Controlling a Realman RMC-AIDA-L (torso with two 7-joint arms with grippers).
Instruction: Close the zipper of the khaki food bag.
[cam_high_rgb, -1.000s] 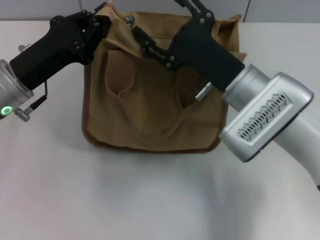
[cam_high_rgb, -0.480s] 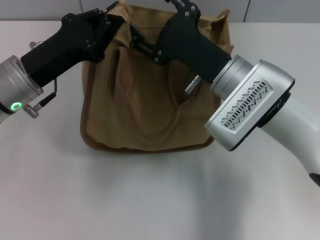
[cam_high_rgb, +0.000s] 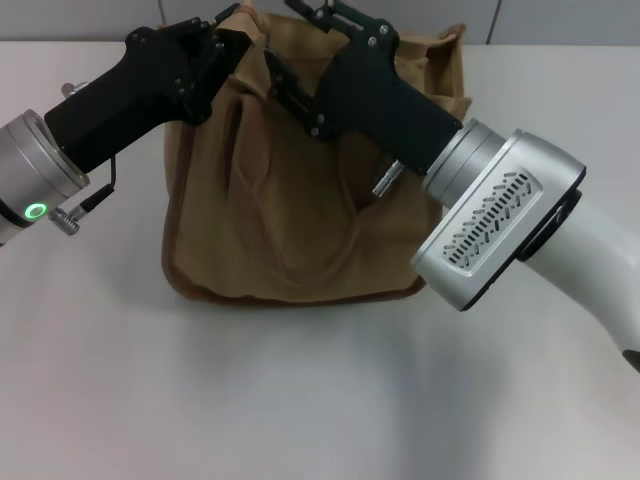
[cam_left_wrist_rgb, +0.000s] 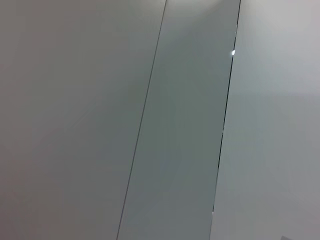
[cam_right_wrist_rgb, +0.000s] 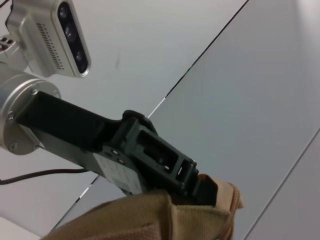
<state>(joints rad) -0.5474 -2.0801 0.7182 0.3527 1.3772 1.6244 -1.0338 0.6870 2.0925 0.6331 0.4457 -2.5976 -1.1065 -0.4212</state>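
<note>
The khaki food bag (cam_high_rgb: 300, 210) is sitting on the white table (cam_high_rgb: 300, 400). The right gripper (cam_high_rgb: 300, 30) is reaching over the bag's top, spread open. The left gripper (cam_high_rgb: 228, 35) is pinching the bag's far left top corner.

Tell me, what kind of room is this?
Probably a robot lab or test room: a bare white table, plain grey wall panels, and only a bag held by the left pincer.

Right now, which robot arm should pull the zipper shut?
Probably the right. The right claw is over the middle of the khaki food bag top; the left claw grips its left corner, steadying it.
</note>
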